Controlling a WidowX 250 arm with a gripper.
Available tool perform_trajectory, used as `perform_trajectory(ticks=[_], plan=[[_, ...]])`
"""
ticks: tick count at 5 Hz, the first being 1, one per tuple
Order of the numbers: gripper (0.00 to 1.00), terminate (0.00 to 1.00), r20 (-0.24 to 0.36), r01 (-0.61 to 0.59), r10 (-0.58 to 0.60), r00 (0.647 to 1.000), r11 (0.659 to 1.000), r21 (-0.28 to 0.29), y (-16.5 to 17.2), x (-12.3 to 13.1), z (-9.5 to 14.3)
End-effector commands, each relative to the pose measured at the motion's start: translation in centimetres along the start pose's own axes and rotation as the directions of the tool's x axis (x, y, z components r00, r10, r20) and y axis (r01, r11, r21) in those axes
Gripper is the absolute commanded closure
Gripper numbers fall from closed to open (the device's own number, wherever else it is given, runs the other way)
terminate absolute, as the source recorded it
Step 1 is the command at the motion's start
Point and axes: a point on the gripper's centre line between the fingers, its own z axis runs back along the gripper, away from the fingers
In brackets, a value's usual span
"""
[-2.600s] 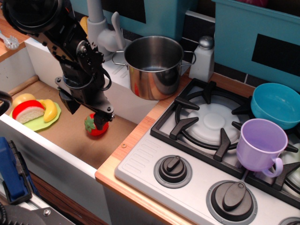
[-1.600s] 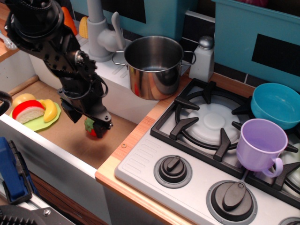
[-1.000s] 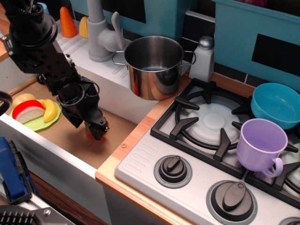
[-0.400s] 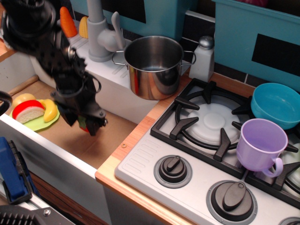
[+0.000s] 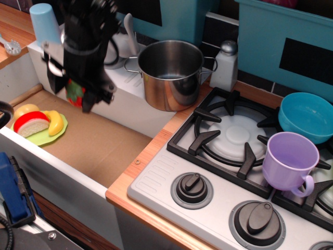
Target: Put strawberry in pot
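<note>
Above sink | pincer (image 5: pixel 76 92) clamped on strawberry (image 5: pixel 75 91) | pot (image 5: pixel 171 74) right | no writing

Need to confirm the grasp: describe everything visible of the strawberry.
The strawberry is a small red toy with green on it, plastic-looking. It is largely hidden between the black fingers of the gripper, which is shut on it. It hangs in the air above the brown sink floor, left of the pot, touching nothing but the gripper.
</note>
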Motion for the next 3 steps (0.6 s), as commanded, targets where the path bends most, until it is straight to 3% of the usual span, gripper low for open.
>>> perform_trajectory(ticks=[1,2,3], plan=[[1.0,0.0,0.131,0.099,-0.113,0.985,0.989,0.108,0.3,5.2,6.3],[1.0,0.0,0.188,0.205,-0.214,0.959,0.977,0.066,-1.1,10.1,6.7],[1.0,0.0,0.205,0.241,-0.235,0.95,0.971,-0.005,-2.4,12.4,5.9]])
